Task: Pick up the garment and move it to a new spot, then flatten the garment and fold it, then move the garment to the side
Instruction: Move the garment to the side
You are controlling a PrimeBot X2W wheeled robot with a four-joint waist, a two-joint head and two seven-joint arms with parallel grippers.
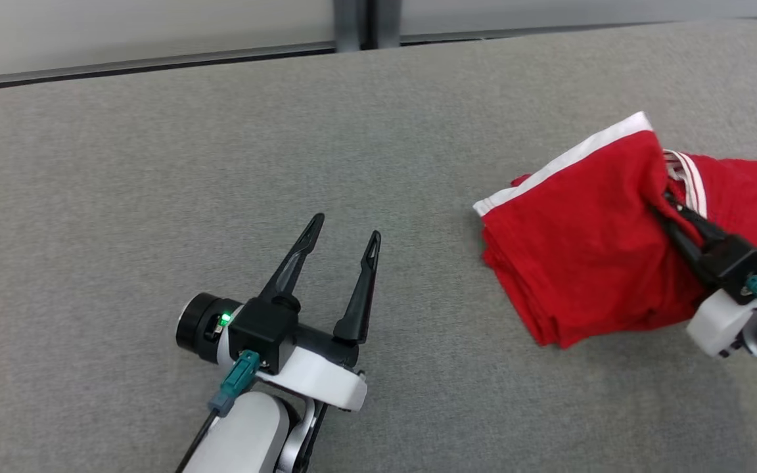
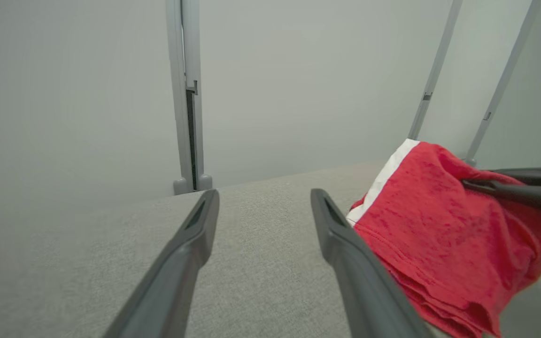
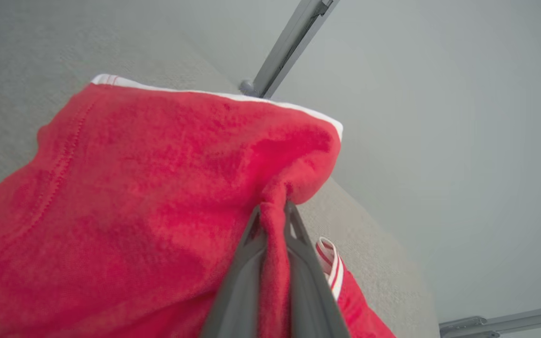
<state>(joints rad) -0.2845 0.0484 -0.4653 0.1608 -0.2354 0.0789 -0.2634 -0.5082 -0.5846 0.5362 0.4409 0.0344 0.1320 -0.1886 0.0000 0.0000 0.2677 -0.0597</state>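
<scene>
**Right gripper [image 3: 273,206] pinches the red garment [image 1: 575,249]; left gripper [image 1: 347,228] stands free**

Our right gripper is clamped on a fold of the garment, with the cloth bunched between its two pressed-together fingers. A red-and-white striped band, perhaps a cuff, lies just beside them. From that pinch the garment spreads leftward in stacked layers, its white-trimmed edge uppermost, onto the right part of the grey padded table [image 1: 221,131]. Our left gripper sits low over the table with its fingers spread wide and nothing between them. The garment lies to its right, apart from it. A pale wall with grey posts [image 2: 186,94] stands behind the table.
</scene>
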